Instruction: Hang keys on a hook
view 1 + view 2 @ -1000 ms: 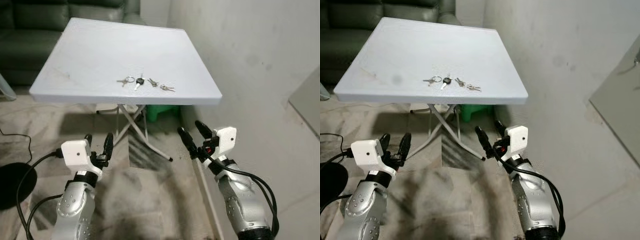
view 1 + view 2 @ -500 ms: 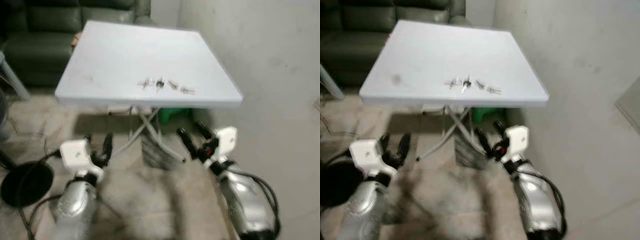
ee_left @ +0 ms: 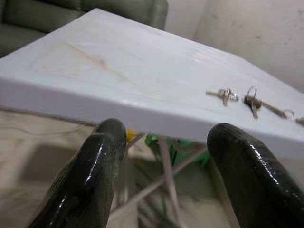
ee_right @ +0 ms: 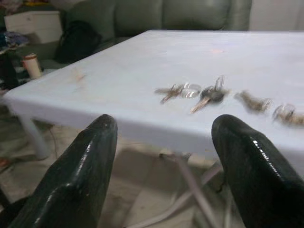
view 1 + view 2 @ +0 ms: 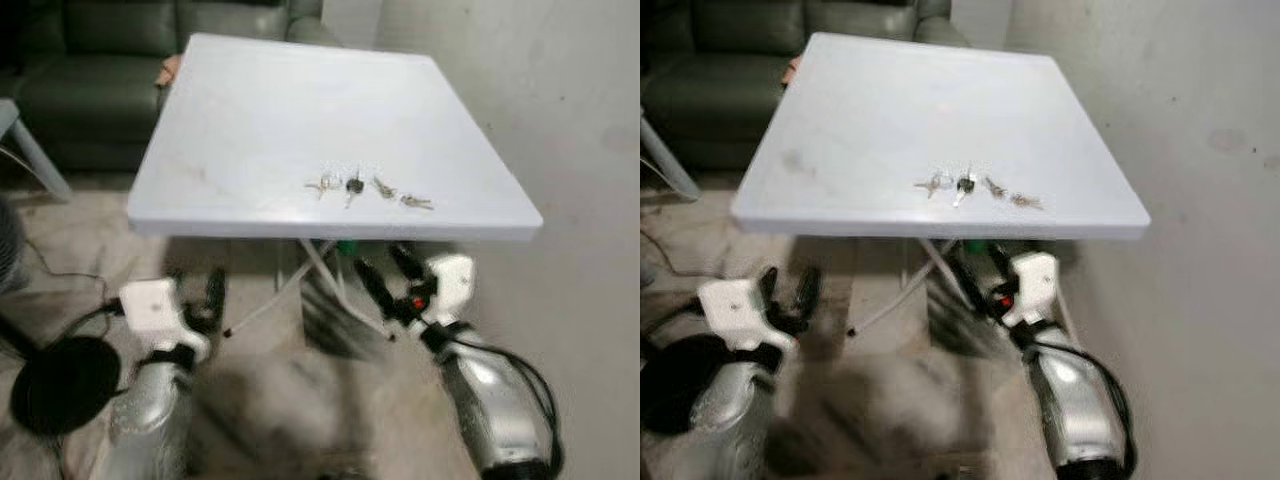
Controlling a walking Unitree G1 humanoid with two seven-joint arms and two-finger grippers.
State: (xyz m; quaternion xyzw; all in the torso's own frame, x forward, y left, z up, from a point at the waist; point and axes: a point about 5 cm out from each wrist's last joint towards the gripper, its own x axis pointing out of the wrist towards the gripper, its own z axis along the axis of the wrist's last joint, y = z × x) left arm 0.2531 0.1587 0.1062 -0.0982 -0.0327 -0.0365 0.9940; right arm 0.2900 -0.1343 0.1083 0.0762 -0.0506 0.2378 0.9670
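Left eye view: a string of small metal keys, one with a black head, lies on the pale grey square folding table, close to the table's near edge and right of its middle. The string's long axis runs side to side, roughly along that edge; the black-headed key points its blade toward the robot. Wide bare tabletop stretches behind and to the left of the keys. A dark green sofa stands behind the table, and a bare wall rises just beside the table's right edge. The left gripper is held before the table, a little above its top, fingers spread. The right gripper sits in front of the near edge, higher than the table top, fingers also apart and holding nothing.

Right eye view: crossed metal legs show beneath the top, between the two arms; the picture is blurred low down.

Left wrist view: two black fingers stand wide apart, the table's thick near edge level between them; the keys lie off to the right, just behind that edge.

Right wrist view: fingers spread, with the keys on the tabletop framed between them, just behind the edge.
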